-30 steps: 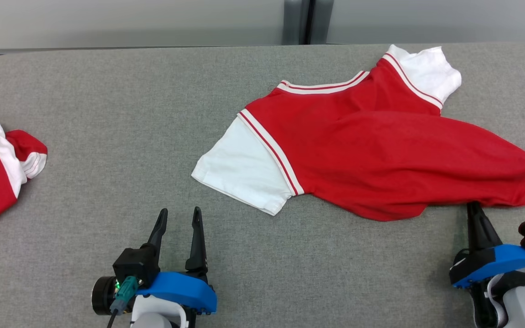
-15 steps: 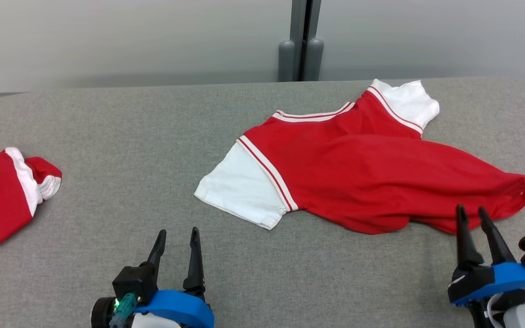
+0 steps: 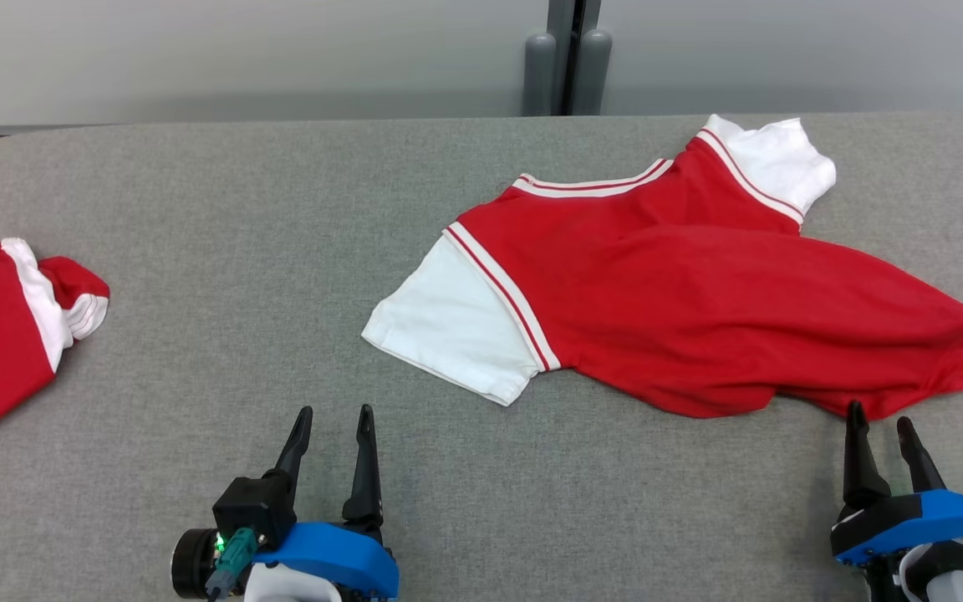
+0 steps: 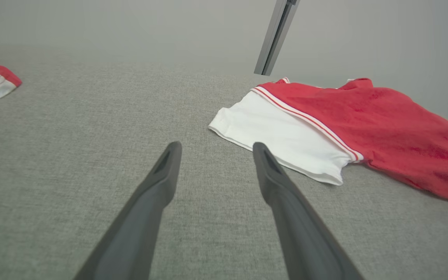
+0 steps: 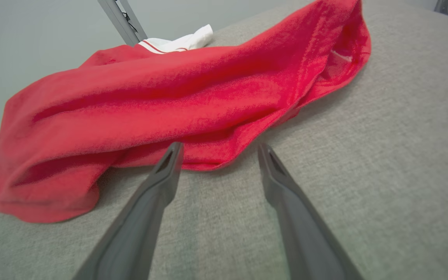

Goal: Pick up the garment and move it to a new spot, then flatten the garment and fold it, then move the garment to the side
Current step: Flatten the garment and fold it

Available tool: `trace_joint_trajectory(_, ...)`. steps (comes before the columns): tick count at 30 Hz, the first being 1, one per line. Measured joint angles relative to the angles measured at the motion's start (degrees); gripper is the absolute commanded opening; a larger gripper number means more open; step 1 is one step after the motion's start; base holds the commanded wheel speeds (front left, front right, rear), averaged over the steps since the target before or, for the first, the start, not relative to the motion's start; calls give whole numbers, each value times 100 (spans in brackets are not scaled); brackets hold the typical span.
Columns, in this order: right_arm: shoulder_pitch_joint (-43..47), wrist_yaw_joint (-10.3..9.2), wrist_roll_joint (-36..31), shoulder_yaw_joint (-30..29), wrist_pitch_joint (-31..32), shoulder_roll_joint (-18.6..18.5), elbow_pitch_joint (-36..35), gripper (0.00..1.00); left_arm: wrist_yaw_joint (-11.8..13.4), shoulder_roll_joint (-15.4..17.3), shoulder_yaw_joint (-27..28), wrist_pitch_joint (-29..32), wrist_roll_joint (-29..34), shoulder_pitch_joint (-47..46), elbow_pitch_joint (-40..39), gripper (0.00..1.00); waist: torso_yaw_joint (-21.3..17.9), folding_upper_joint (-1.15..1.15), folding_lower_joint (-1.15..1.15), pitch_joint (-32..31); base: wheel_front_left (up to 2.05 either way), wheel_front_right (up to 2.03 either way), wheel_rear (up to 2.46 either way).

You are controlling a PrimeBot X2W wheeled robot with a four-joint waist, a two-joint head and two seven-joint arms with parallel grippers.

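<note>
Bright, even, soft overhead light with no glare, faint shadow under the red garment (image 5: 193,97) hem, head view sharp, wrist views wide-angle stretched at edges, near fingers (image 5: 146,217) blurry.

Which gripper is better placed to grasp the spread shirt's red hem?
Right gripper: open, tips just before the hem of the shirt. Left gripper, also open, sits farther, nearer the white sleeve.
</note>
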Motion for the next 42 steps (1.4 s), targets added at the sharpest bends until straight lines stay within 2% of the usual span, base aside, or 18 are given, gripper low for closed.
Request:
trace_joint_trajectory(5, -225, 0, 16, -67, 0, 34, 263, 100, 44, 0, -21, 0, 16, -95, -38, 100, 107, 0, 0, 207, 0, 0, 0)
trace_joint_trajectory(6, -265, 0, 16, -92, 0, 44, 332, 98, 46, 0, -21, 0, 18, -125, -45, 100, 122, 0, 0, 246, 0, 0, 0)
trace_joint_trajectory(8, -342, 0, 7, -126, -4, 44, 420, 82, 52, 0, -24, 0, 19, -155, -64, 100, 150, 0, 0, 312, 0, 0, 0)
trace_joint_trajectory(9, -389, 0, 7, -162, -14, 44, 471, 82, 76, 0, -30, 0, 24, -159, -66, 100, 160, 0, 0, 338, 0, 0, 0)
trace_joint_trajectory(10, -423, 0, 5, -176, -15, 43, 483, 42, 77, 0, -32, 0, 24, -162, -70, 100, 169, 0, 0, 360, 0, 0, 0)
trace_joint_trajectory(11, -442, 0, -3, -178, -15, 41, 486, 16, 82, 0, -33, 0, 24, -164, -75, 100, 174, 0, 0, 382, 0, 0, 0)
trace_joint_trajectory(12, -452, 0, -2, -172, -15, 41, 474, 0, 85, 0, -33, 0, 24, -168, -79, 100, 175, 0, 0, 398, 0, 0, 0)
trace_joint_trajectory(16, -453, 0, 53, -135, -8, 51, 34, 0, 100, 0, -27, 0, 25, -193, -78, 100, 139, 2, 1, 385, 0, 0, 0)
trace_joint_trajectory(20, -424, 0, 261, -193, -8, -43, -775, 0, 73, 0, 21, 0, 26, -139, -44, 100, 48, 2, 0, 234, 0, 0, 0)
trace_joint_trajectory(28, -421, 0, 584, -146, -8, -720, -2230, 0, 16, 0, 32, 0, 7, 2, -41, 100, -234, 1, -1, -138, 0, 0, 0)
trace_joint_trajectory(32, -472, 0, 649, -38, -9, -1011, -2599, 0, 20, -1, -3, 0, -36, 30, -48, 100, -312, 1, -1, -191, 0, 0, 0)
trace_joint_trajectory(36, -717, 0, 688, 109, 67, -1268, -2276, 0, 22, -1, -36, 0, -49, 35, -38, 100, -307, 1, 0, -60, 0, 0, 0)
trace_joint_trajectory(42, -1483, 0, 300, 308, 77, -1534, -794, 0, 32, -3, -233, 0, -27, -276, -75, 100, -132, 1, 0, 332, 0, 0, 0)
